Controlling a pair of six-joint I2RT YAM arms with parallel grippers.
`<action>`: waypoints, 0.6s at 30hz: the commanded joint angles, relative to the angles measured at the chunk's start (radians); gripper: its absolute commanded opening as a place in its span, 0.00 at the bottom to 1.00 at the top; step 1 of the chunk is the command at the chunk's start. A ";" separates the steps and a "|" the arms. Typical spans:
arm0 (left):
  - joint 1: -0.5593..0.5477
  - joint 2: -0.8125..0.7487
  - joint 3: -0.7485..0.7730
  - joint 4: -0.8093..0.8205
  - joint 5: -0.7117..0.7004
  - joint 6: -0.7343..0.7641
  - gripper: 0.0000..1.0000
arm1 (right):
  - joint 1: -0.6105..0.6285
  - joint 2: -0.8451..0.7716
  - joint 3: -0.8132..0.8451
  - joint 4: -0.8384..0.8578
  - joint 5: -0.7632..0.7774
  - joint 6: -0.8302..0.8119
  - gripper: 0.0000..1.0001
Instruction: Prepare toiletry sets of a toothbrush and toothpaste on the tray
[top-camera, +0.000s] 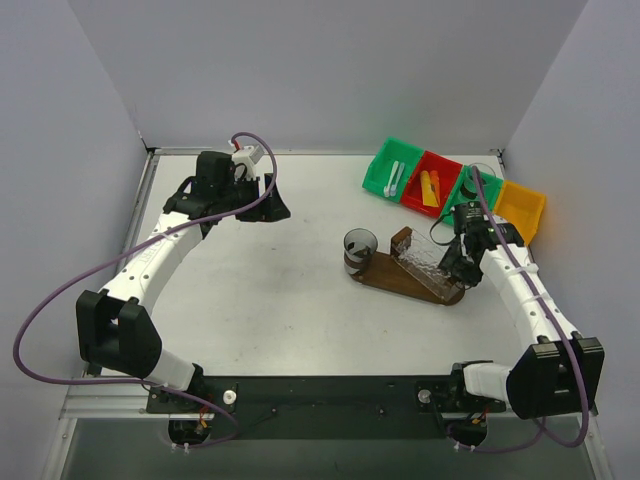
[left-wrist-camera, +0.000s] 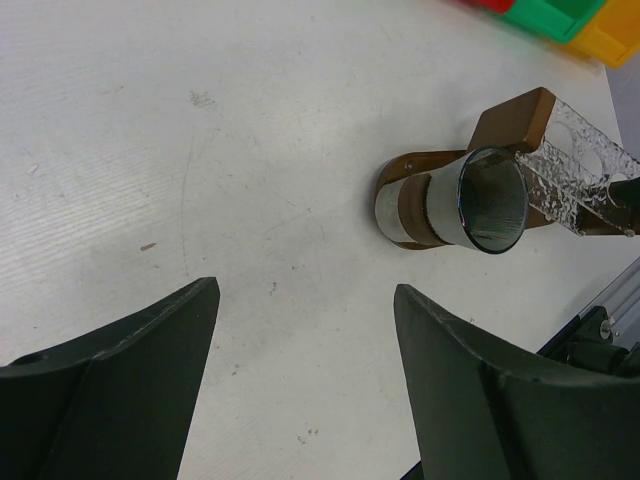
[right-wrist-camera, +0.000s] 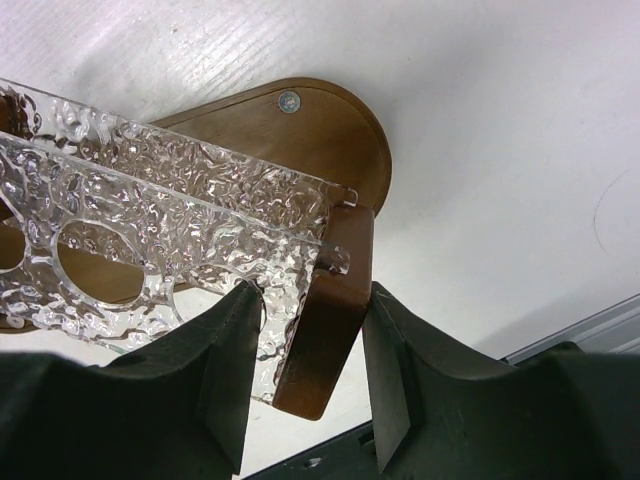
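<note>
Flat oval tray of dark brown wood (top-camera: 392, 282): on the table, right of centre, near the right arm. Base is smooth and varnished with rounded ends. A wooden end post (right-wrist-camera: 325, 330) stands upright at each end of the separate rack on it. Between the posts spans clear pebbled acrylic w/ round holes (right-wrist-camera: 170, 190).

Small clear smoky cup (left-wrist-camera: 480, 200): upright on the tray's left end, thin-walled. Looks empty, no brush or tube seen in it.

R gripper (right-wrist-camera: 310, 300): clenched across the near end post plus the rack's edge. One pad is on the acrylic, the other on the wood. It has the rack by that end.

Step in hand (judgement): positioning the rack on the tray before loading.
- Keep the base flat on the table and still. The cup is light and tall and prob. tips easily.
- The grip is lopsided, hard slick acrylic one side and wood the other, so it may twist. Go slow and don't squeeze harder, as the plate edge could chip.

Supplies, well apart, far right:
- Slim white toothbrushes (top-camera: 394, 178) in the green plastic bin (top-camera: 378, 162).
- Orange/yellow tapered tubes (top-camera: 431, 188) in the red plastic bin (top-camera: 447, 175). They look soft and small.

L gripper (left-wrist-camera: 305, 380): released, fingers spread wide, nothing between them. It hovers over the matte white table (top-camera: 260, 290), well left of the tray.

No set assembled yet.
</note>
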 joint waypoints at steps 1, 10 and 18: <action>0.007 -0.038 0.018 0.034 0.004 -0.004 0.81 | -0.037 -0.027 -0.003 0.028 -0.087 -0.107 0.00; 0.007 -0.050 0.004 0.041 0.007 -0.011 0.81 | -0.059 -0.010 -0.009 0.022 -0.187 -0.234 0.00; 0.007 -0.061 -0.001 0.042 0.005 -0.012 0.81 | -0.060 0.009 -0.006 0.013 -0.187 -0.327 0.00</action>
